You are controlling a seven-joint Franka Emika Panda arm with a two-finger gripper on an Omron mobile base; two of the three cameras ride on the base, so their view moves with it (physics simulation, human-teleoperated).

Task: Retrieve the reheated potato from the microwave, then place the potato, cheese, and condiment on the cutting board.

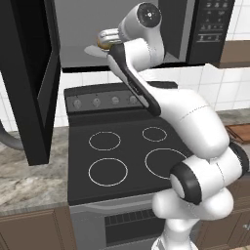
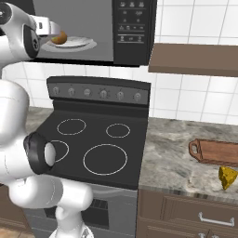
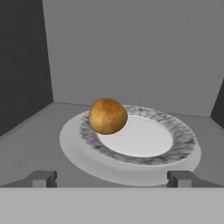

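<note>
One potato (image 3: 107, 115) on plate (image 3: 175, 151), beyond open gripper (image 3: 112, 178)

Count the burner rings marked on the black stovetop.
4. On the stove: back left ring, back right ring, large front right ring, and front left ring, partly hidden by the arm in the right base view.

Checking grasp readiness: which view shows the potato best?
The hand view: the potato sits whole on the plate's patterned rim, unobstructed. The right base view shows it small beside the arm. The left base view shows only a sliver behind the arm.
</note>
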